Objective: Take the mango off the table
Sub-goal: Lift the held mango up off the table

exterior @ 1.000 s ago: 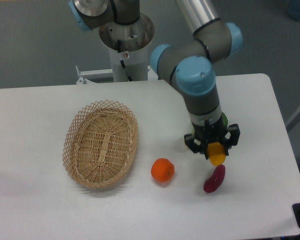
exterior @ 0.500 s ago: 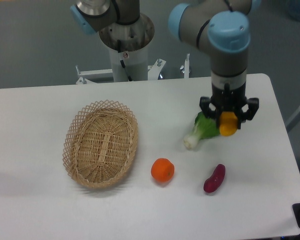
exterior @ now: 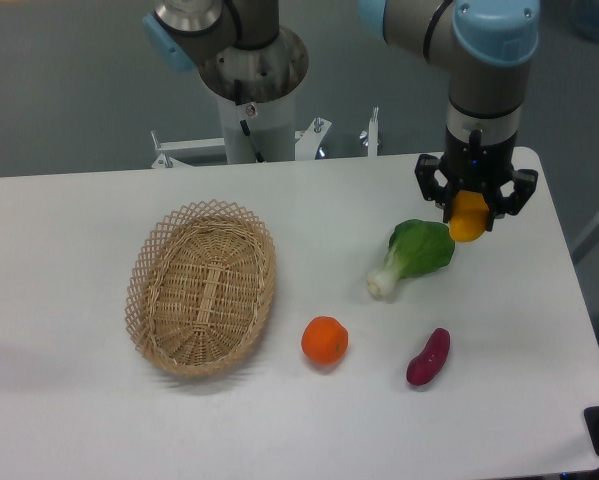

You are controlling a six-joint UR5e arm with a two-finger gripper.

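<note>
The mango (exterior: 467, 220) is a yellow-orange fruit held between the fingers of my gripper (exterior: 472, 208), which is shut on it. It hangs above the white table (exterior: 79, 420) near the back right, well clear of the surface. Only the lower part of the mango shows below the black fingers. The arm comes down from the top right of the view.
A green leafy vegetable with a white stalk (exterior: 414, 255) lies just left of and below the gripper. A round orange (exterior: 325, 340) and a dark purple oblong vegetable (exterior: 428, 357) lie nearer the front. A woven oval basket (exterior: 201, 288) stands at the left. The robot base (exterior: 249, 80) is at the back.
The gripper has carried the mango up and back to the right, away from the purple vegetable. The leafy vegetable, hidden behind the arm a second ago, now shows.
</note>
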